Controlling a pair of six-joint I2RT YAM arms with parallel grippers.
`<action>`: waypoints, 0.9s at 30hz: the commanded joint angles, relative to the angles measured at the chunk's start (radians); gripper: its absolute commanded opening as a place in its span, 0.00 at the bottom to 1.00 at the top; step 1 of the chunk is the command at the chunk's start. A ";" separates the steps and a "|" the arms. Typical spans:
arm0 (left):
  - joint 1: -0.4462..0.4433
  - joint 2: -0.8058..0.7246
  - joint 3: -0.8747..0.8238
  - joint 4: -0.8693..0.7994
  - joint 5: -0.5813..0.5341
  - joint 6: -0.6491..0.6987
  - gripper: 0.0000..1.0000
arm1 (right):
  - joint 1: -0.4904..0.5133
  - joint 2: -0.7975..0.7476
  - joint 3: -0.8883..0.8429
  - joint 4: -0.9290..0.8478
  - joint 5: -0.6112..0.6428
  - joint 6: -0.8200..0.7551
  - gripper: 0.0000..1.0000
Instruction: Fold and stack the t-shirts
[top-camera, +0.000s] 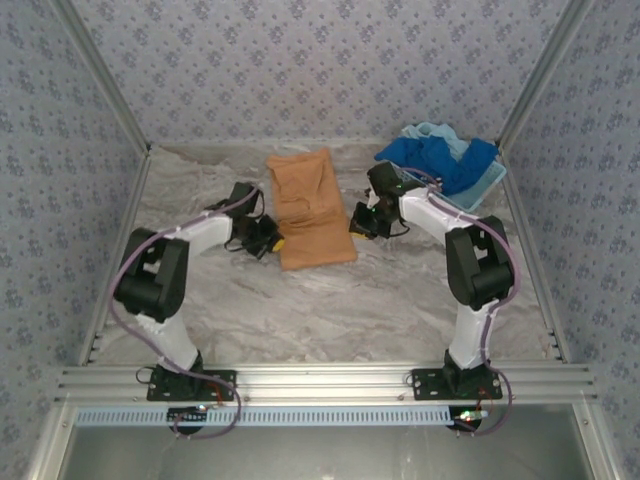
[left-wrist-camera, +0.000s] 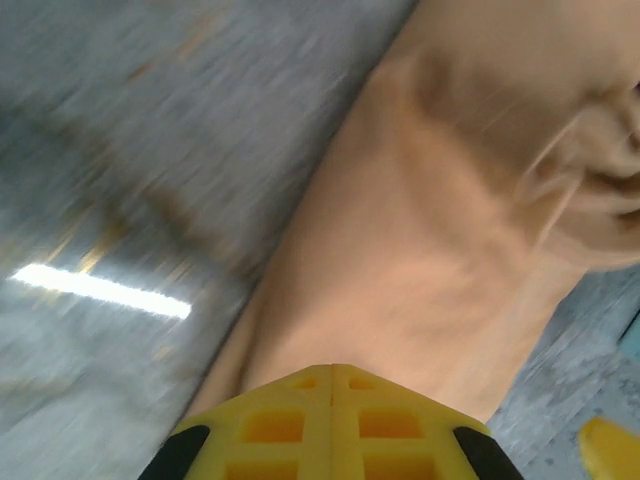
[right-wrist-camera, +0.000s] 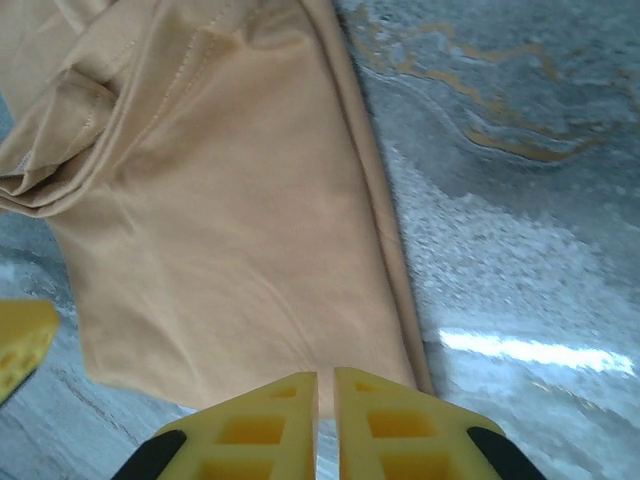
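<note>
The orange-tan t-shirt (top-camera: 310, 205) lies folded into a long strip in the middle of the table. My left gripper (top-camera: 270, 241) is low at its left edge. In the left wrist view the yellow fingers (left-wrist-camera: 300, 420) are pressed together over the cloth (left-wrist-camera: 420, 250), and I cannot tell whether any is pinched. My right gripper (top-camera: 360, 222) is at the shirt's right edge. Its fingers (right-wrist-camera: 400, 425) stand a thin slit apart on the hem, and creases in the shirt (right-wrist-camera: 230, 230) run toward the tips. Royal blue and pale aqua t-shirts (top-camera: 440, 158) lie heaped at the back right.
A light blue basket (top-camera: 486, 186) holds the blue heap near the right wall. The marbled tabletop (top-camera: 330, 310) stretches between the shirt and the arm bases. Patterned walls close in the back and both sides.
</note>
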 joint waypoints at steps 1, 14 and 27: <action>0.014 0.099 0.122 -0.008 0.024 0.033 0.02 | 0.011 0.029 0.039 0.018 -0.016 0.019 0.13; 0.089 0.308 0.479 -0.165 0.022 0.205 0.11 | 0.018 -0.048 -0.046 0.024 -0.016 0.036 0.14; -0.087 -0.143 -0.114 -0.098 -0.021 -0.013 0.49 | 0.003 0.001 -0.092 -0.010 -0.002 -0.044 0.47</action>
